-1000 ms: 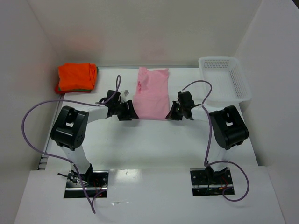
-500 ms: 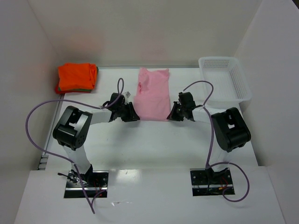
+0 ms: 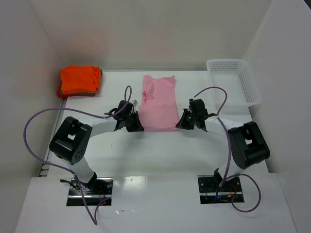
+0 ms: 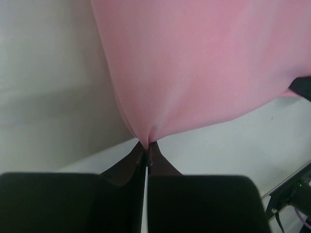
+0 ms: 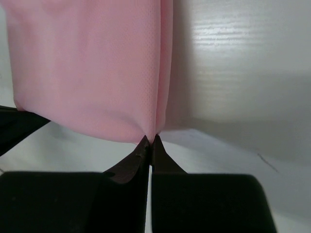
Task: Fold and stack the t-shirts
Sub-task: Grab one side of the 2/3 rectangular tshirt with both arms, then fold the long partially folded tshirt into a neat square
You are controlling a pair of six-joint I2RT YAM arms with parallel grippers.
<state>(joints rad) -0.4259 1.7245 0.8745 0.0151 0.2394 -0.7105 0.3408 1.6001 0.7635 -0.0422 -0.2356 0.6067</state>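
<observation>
Orange t-shirt point(image 3: 80, 79) lay folded upper left; left claw point(image 3: 138, 127) and right claw point(image 3: 180, 124) pinched the half-folded pink t-shirt point(image 3: 158, 102) by its near corners.

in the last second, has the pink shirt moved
Yes. The pink shirt has slid toward the robot; its near edge now sits further past the near rim of the basket.

Left gripper point(image 4: 146, 150) — jaws closed, pinching a puckered corner of the pink t-shirt point(image 4: 204, 68), which spreads away above the white table point(image 4: 53, 73).
</observation>
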